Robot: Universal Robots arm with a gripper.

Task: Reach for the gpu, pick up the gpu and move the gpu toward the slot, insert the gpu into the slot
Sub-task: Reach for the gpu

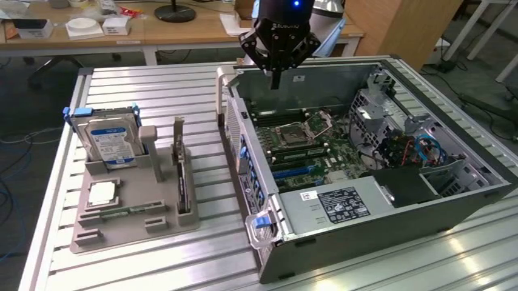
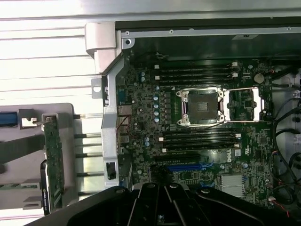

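A bench (image 1: 154, 85) of ribbed aluminium slats carries two things. A grey parts holder (image 1: 121, 233) lies flat on it at the exterior view's lower left. An open computer case (image 1: 404, 221) lies on its side at the right, near the holder, with bare slats between them.
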